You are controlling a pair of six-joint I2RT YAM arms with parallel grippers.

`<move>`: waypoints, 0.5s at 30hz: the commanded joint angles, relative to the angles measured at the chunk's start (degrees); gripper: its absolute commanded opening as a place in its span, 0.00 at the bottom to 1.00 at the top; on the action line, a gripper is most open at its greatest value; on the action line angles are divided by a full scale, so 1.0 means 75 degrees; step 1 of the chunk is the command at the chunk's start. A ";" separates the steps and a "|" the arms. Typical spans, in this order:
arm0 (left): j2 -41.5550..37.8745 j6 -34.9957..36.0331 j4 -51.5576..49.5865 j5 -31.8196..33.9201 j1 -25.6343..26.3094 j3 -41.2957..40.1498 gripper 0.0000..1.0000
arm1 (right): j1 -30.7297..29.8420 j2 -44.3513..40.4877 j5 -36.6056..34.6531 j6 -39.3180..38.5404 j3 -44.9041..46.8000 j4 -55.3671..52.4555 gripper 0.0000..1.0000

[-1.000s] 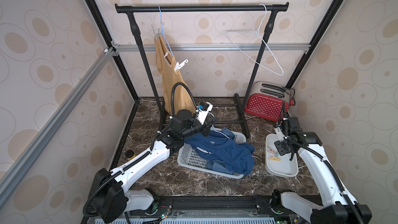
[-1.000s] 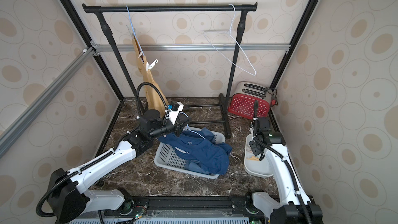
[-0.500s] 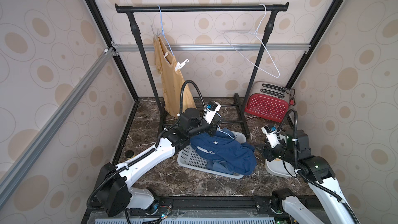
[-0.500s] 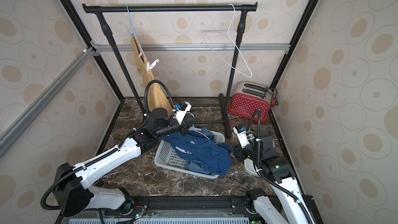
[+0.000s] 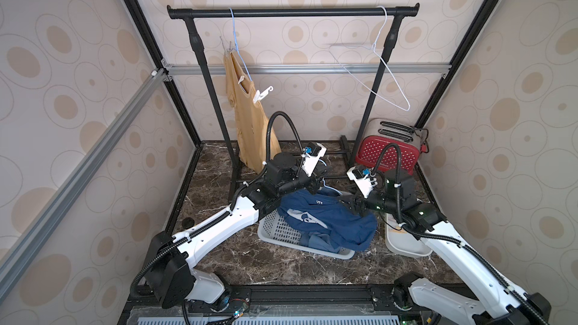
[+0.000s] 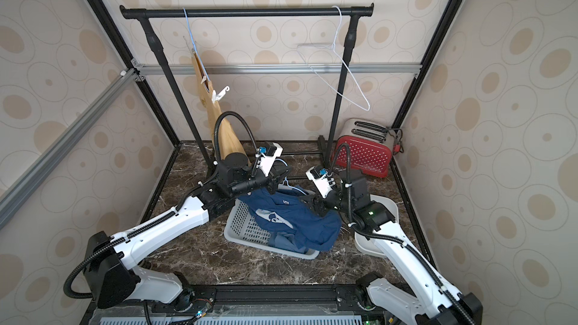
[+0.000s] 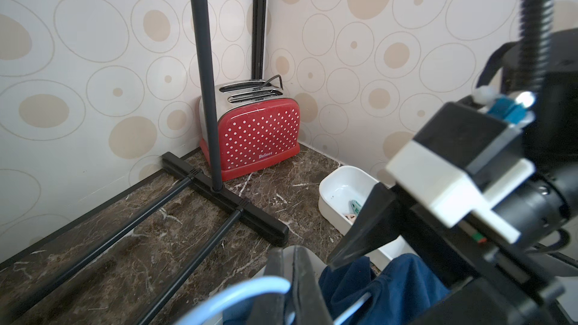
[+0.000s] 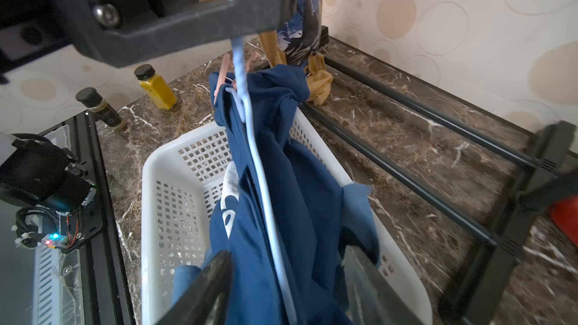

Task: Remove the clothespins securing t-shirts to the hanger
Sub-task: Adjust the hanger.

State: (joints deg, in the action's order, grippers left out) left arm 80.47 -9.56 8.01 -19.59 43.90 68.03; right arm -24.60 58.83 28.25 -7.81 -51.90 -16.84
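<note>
My left gripper (image 5: 322, 176) is shut on the hook of a light blue hanger (image 8: 259, 164) and holds it over the white basket (image 5: 275, 232). A dark blue t-shirt (image 5: 328, 220) hangs from it, fastened at the far shoulder by a pink clothespin (image 8: 223, 75). My right gripper (image 8: 284, 279) is open, one finger on each side of the near shoulder of shirt and wire. On the rail, a mustard t-shirt (image 5: 247, 120) hangs from another blue hanger, held by a white clothespin (image 5: 262, 93). A teal clothespin (image 7: 355, 206) lies in the white tray (image 7: 337, 182).
A lighter blue t-shirt (image 5: 316, 240) lies in the basket. An empty white hanger (image 5: 384, 79) hangs at the rail's right end. A red dotted toaster (image 5: 387, 148) stands in the back right corner. Two small bottles (image 8: 156, 89) stand beside the basket. The rack's black feet cross the floor.
My right arm has left the white tray and swung left to the blue t-shirt's near shoulder. The left arm has carried the hanger slightly up and right.
</note>
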 commanded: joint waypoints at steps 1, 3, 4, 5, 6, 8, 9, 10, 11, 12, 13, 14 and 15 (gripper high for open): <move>-0.0074 -0.0232 0.0187 0.0009 0.0076 0.0375 0.00 | -0.0182 0.0334 0.0660 -0.0069 -0.0427 0.0838 0.59; -0.0076 -0.0251 0.0195 -0.0018 0.0099 0.0375 0.00 | -0.0330 0.0618 0.0787 -0.0051 -0.0591 0.0970 0.59; -0.0076 -0.0269 0.0186 -0.0032 0.0099 0.0367 0.00 | -0.0380 0.0733 0.0825 -0.0029 -0.0654 0.1024 0.58; -0.0076 -0.0272 0.0187 -0.0038 0.0108 0.0381 0.00 | -0.0427 0.0833 0.0909 0.0017 -0.0722 0.1114 0.58; -0.0076 -0.0274 0.0186 -0.0056 0.0109 0.0379 0.00 | -0.0466 0.0930 0.0962 0.0080 -0.0776 0.1212 0.57; -0.0083 -0.0294 0.0188 -0.0079 0.0110 0.0375 0.00 | -0.0511 0.1057 0.0998 0.0246 -0.0834 0.1456 0.55; -0.0106 -0.0285 0.0197 -0.0075 0.0109 0.0362 0.00 | -0.0526 0.1115 0.1030 0.0343 -0.0847 0.1574 0.54; -0.0113 -0.0303 0.0207 -0.0075 0.0107 0.0351 0.00 | -0.0538 0.1166 0.1046 0.0434 -0.0868 0.1670 0.52; -0.0126 -0.0305 0.0212 -0.0091 0.0111 0.0338 0.00 | -0.0551 0.1229 0.1102 0.0505 -0.0893 0.1776 0.49; -0.0141 -0.0307 0.0220 -0.0086 0.0108 0.0324 0.00 | -0.0569 0.1295 0.1122 0.0536 -0.0931 0.1800 0.46; -0.0147 -0.0306 0.0233 -0.0086 0.0112 0.0315 0.00 | -0.0595 0.1353 0.1127 0.0538 -0.0971 0.1800 0.43; -0.0164 -0.0306 0.0244 -0.0086 0.0105 0.0306 0.00 | -0.0603 0.1409 0.1114 0.0533 -0.1003 0.1789 0.41; -0.0170 -0.0309 0.0256 -0.0105 0.0111 0.0304 0.00 | -0.0611 0.1438 0.1129 0.0535 -0.1026 0.1801 0.39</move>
State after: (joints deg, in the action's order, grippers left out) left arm 80.47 -10.59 8.01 -19.62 44.21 68.03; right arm -28.53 68.93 35.05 -4.60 -57.82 -5.82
